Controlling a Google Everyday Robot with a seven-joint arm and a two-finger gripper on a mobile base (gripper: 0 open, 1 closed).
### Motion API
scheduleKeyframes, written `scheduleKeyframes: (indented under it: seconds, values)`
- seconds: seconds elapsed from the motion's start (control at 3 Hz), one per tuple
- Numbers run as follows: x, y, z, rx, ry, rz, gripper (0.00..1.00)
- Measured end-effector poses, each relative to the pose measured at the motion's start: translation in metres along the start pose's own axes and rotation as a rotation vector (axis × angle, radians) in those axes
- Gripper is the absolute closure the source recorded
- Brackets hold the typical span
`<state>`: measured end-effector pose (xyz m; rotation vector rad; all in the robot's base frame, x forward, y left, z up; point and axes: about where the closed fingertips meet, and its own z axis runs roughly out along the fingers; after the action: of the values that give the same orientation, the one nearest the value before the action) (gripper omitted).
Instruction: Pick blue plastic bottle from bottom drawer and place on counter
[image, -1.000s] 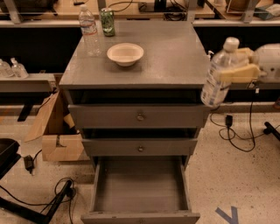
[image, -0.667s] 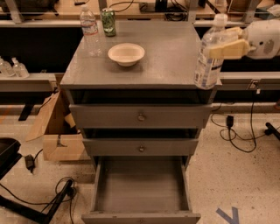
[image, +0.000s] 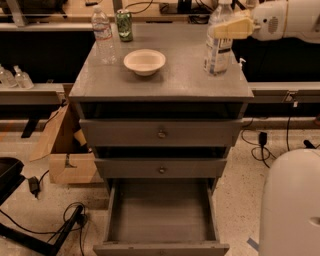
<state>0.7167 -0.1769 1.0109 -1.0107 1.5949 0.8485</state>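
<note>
Bottom drawer (image: 160, 220) is pulled out, its floor showing. The claw (image: 228, 29) grips the small bottle (image: 217, 50) upright near the worktop's (image: 185, 82) right edge, with the bowl (image: 144, 61) well apart to its left

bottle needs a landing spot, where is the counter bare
On the counter, bare patches: the front strip ahead of the bowl, and the middle between the bowl and the blue plastic bottle, which the gripper grips over the right side. Crowded: back-left corner, with the tall bottle and green can.
</note>
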Motion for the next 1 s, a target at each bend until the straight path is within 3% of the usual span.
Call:
scheduleKeyframes:
  seconds: [0.33,1.0]
  values:
    - [-0.0384,-0.0303,-0.0216,0.143,-0.082,-0.088,1.00]
    - [-0.0396,-0.0380,-0.0131,0.157,-0.095,-0.073,1.00]
